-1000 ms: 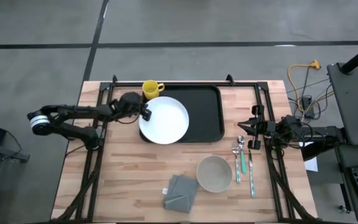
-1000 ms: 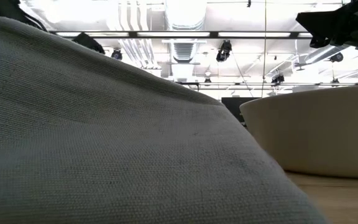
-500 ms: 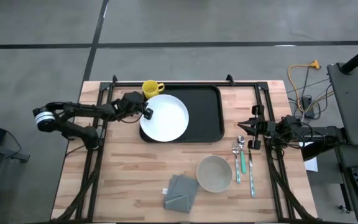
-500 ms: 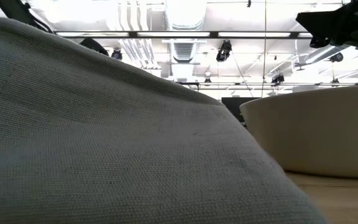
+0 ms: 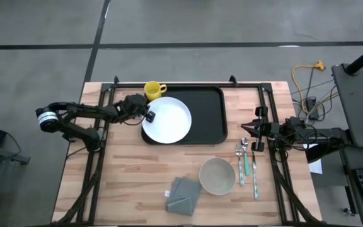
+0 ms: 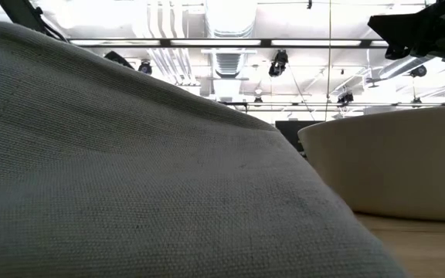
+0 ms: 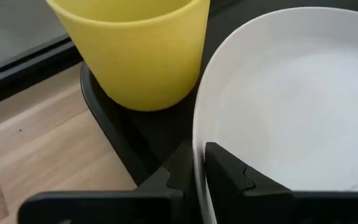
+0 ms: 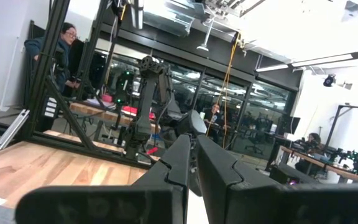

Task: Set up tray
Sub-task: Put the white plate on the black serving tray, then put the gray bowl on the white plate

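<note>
1. Tray (image 5: 210, 116) sits upper centre of the high view on the wooden table (image 5: 131, 183); the white plate (image 5: 167, 121) overhangs its left rim, so the plate is not yet seated square on it.
2. Left gripper (image 5: 147, 114) is at the plate's left edge, just left of frame centre. The left wrist view shows its fingers (image 7: 229, 177) narrow, straddling the thin rim of the plate (image 7: 291, 93), one inside, one outside. Whether they pinch it or have just let go, cannot tell.
3. Rim grip makes sense: a flat plate gives no other purchase, and the edge lets the arm slide or lift it onto the tray.
4. Yellow mug (image 5: 154, 90) stands at the tray's upper-left corner, just beside the gripper and near the plate rim; in the wrist view the mug (image 7: 132, 50) is very close. Risk, as I judge it: any sideways shove of the plate nudges the mug.
5. Right gripper (image 5: 249, 131) is parked at the right of the frame by the table edge, fingers pressed together, holding nothing; waiting.
6. Queued lower in the frame: bowl (image 5: 217, 176) lower centre, cutlery (image 5: 247, 165) to its right, grey napkin (image 5: 183, 195) lower left of the bowl. All off the tray, so setup is early.
</note>
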